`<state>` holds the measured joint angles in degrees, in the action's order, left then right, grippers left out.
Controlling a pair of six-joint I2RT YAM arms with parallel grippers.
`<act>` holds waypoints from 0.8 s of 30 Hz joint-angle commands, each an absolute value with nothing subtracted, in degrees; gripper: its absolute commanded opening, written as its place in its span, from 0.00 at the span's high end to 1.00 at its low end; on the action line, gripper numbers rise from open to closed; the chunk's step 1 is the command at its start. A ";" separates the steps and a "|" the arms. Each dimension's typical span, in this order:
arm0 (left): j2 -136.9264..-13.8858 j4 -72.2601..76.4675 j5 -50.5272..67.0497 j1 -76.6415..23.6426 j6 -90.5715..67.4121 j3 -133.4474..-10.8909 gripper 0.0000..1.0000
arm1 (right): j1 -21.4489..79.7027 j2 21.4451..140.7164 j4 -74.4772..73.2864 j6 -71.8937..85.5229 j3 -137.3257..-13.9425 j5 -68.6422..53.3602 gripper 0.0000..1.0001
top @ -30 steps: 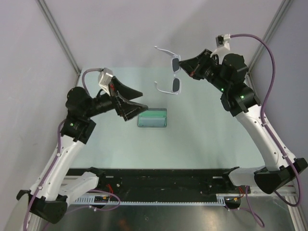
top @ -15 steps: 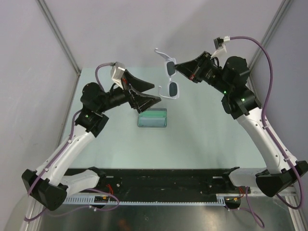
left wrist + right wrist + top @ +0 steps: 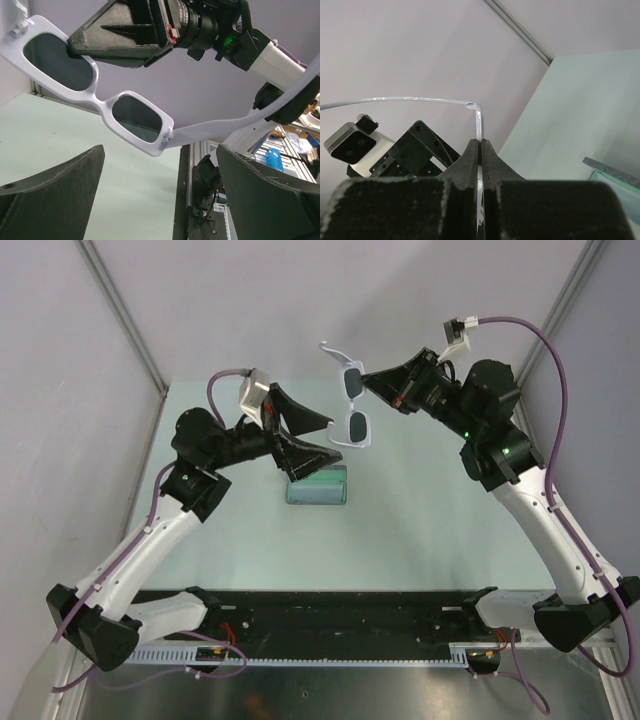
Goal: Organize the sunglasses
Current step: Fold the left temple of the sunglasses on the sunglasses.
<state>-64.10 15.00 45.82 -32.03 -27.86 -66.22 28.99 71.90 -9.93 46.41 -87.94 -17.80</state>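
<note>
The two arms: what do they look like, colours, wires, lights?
Left arm and right arm alike: white lower links, black upper joints with small green lights. Purple cables run to white wrist cameras. Fingers are black wedges.

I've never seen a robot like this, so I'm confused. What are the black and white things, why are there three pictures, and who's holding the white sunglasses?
Those are two robot arms bolted to a pale green table. Each arm ends in a gripper, which works like two fingers. One picture looks down from above. The other two come from little cameras on the arms' wrists, so you see each arm's own fingers up close. The right gripper is pinched shut on the white sunglasses, holding them up in the air by the frame around one lens. The left gripper is wide open close to the glasses and holds nothing. On the table lies a small blue-green rectangle.
</note>
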 commanded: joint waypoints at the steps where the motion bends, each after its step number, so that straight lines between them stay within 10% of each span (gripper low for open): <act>1: -63.37 16.61 47.64 -32.43 -26.10 -67.59 0.00 | 29.18 71.37 -6.59 45.36 -88.50 -16.88 1.00; 24: -68.02 16.61 36.56 -33.22 -33.84 -70.84 0.00 | 32.52 71.63 -6.25 41.92 -87.63 -20.65 1.00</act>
<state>-67.05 15.33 38.57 -32.80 -31.57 -68.07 32.03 72.90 -9.93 42.46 -87.94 -17.52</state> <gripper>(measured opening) 0.996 0.021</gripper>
